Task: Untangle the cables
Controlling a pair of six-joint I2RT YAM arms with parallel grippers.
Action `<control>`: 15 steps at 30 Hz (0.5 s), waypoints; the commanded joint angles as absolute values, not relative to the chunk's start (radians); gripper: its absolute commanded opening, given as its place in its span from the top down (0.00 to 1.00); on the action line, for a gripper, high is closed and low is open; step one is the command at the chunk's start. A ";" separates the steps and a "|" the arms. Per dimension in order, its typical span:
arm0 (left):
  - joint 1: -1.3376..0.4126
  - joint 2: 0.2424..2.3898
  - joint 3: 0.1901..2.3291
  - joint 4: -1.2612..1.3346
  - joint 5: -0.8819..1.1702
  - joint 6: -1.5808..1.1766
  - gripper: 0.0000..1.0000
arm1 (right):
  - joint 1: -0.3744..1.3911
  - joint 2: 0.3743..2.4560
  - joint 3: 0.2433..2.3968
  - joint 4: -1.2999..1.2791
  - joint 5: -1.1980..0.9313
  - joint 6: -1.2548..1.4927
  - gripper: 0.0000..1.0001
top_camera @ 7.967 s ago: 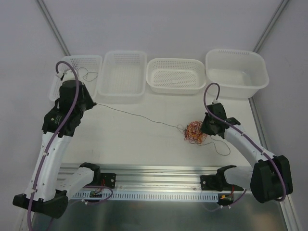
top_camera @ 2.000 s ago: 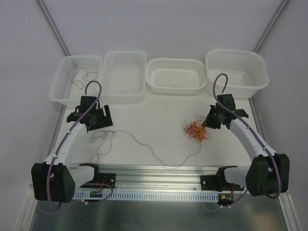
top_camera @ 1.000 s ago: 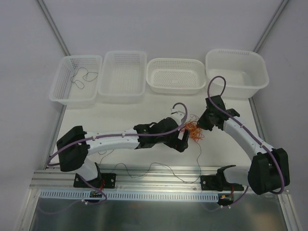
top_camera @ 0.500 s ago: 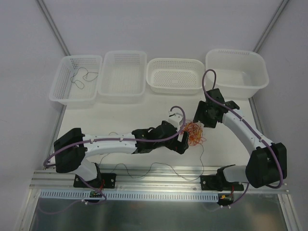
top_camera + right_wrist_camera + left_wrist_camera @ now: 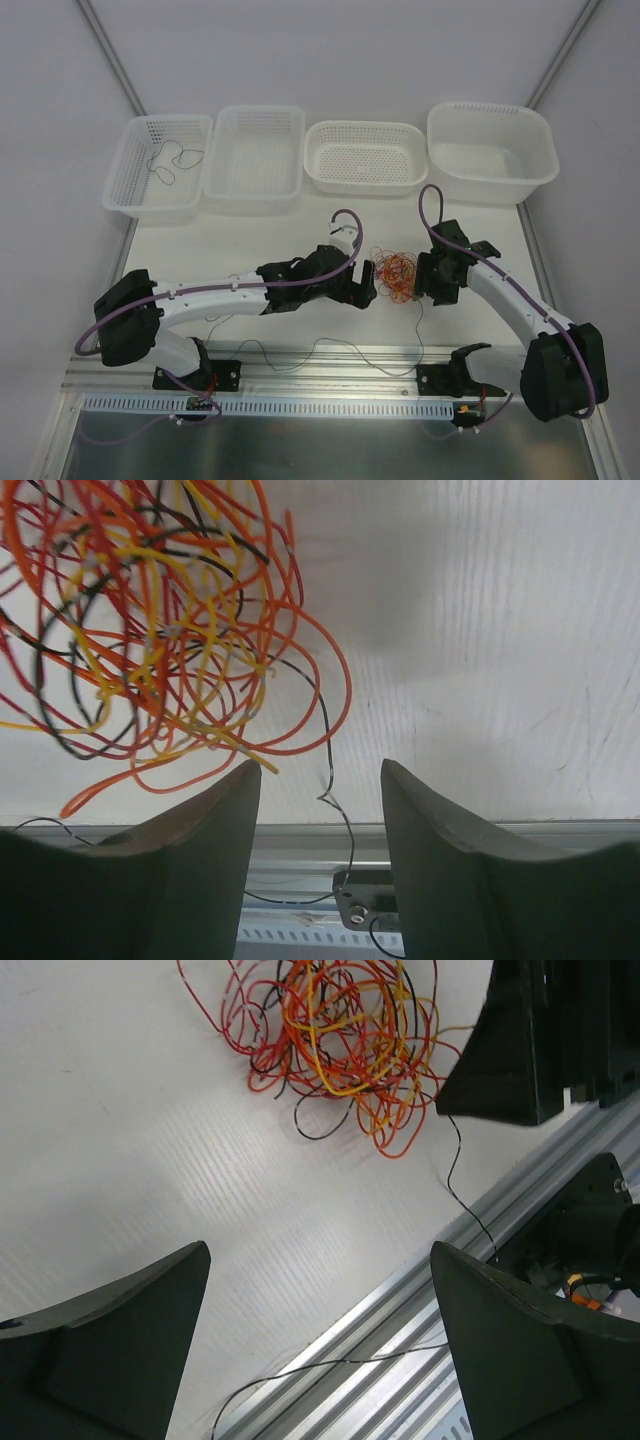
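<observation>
One dark cable (image 5: pixel 170 160) is done as far as I can tell: it's lying by itself in the leftmost basket (image 5: pixel 118 190). The other three baskets (image 5: pixel 365 185) show no wire I can make out.

What's left is most of the job. The tangle of cables (image 5: pixel 397 272) sits on the surface (image 5: pixel 260 235) between the two arms, with red, orange, yellow and a bit of dark wire all looped through each other. A thin trailing cable (image 5: pixel 471 1220) runs out of the knot toward the rail (image 5: pixel 330 360) at the near edge. It looks partly pulled free, but one end seems to be caught in the clump.

The left pincer (image 5: pixel 318 1255) is spread wide with nothing in it, just short of the knot. The right pincer (image 5: pixel 320 768) is released too, with the jaws apart. The knot's edge and that thin dark strand lie on the surface under the gap, not pinched. So I'd say both are between grabs.

Brands or writing: nothing readable anywhere, no labels on the baskets or arms.
</observation>
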State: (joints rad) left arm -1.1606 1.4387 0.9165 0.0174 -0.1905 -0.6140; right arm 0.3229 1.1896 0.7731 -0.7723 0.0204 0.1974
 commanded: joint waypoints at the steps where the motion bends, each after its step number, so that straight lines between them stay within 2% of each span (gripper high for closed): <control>1: -1.118 1.391 0.904 0.015 -0.173 -0.647 0.06 | 0.328 1.143 0.714 -0.732 -0.046 0.245 0.46; 9: -1.074 1.382 0.896 0.012 -0.137 -0.666 0.06 | 0.327 1.175 0.594 -0.589 -0.101 0.281 0.56; 12: -1.072 1.425 0.943 0.014 -0.118 -0.658 0.06 | 0.330 1.201 0.591 -0.562 -0.101 0.272 0.66; 15: -1.072 1.465 1.003 0.014 -0.101 -0.647 0.05 | 0.331 1.187 0.591 -0.558 -0.098 0.267 0.81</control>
